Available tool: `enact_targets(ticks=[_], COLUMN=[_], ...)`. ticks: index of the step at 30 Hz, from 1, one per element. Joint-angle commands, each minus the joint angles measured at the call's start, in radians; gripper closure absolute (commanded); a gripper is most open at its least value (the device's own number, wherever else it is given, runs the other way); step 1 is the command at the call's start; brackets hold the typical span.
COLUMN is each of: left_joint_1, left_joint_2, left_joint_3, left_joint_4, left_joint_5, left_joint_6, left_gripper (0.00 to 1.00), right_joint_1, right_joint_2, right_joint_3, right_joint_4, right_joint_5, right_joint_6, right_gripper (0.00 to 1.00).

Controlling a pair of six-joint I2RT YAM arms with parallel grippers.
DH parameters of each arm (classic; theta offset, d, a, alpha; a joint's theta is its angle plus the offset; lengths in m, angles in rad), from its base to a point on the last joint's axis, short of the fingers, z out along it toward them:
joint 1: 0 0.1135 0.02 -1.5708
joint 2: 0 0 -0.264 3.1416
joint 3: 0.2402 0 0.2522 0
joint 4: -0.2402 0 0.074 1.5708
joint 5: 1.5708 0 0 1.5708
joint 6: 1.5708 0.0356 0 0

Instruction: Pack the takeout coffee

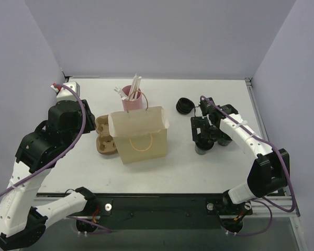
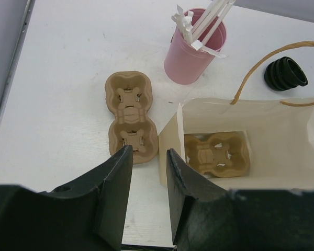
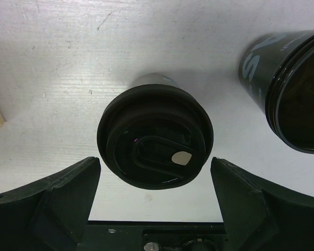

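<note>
White desk [image 1: 209,172], lilac walls [image 1: 162,36]. The right jaws stand wide apart, a lidded cup [image 3: 155,137] between them, untouched; the left jaws are slightly apart and empty.

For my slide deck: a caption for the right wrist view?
Open right pincer flanks a lidded black cup; an unlidded cup stands beside.

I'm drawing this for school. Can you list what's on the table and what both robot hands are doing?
paper bag: upright, open, cup tray inside
second cup tray: on table beside bag
pink cup: holds white sticks
lidded cup: black, upright
open cup: beside it, no lid
lid stack: black, on table
right gripper: open, straddling lidded cup, not touching
left gripper: open, empty, near second cup tray
</note>
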Motion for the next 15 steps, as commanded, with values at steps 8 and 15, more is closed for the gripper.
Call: enact_targets(ticks=[8,15], left_joint_1=[-0.005,-0.005], left_joint_2=[-0.001,-0.002], left_joint_3=[0.008,0.005], left_joint_4=[0.039,0.039], left_joint_5=[0.006,0.004], left_joint_6=[0.021,0.027], left_gripper=[0.58,0.58], right_joint_1=[-0.027,-0.036], right_joint_2=[0.023,0.037], right_joint_3=[0.001,-0.018], right_joint_4=[0.013,0.028], right_joint_5=[0.003,0.003], right_joint_6=[-0.008,-0.018], right_gripper=[0.13,0.2])
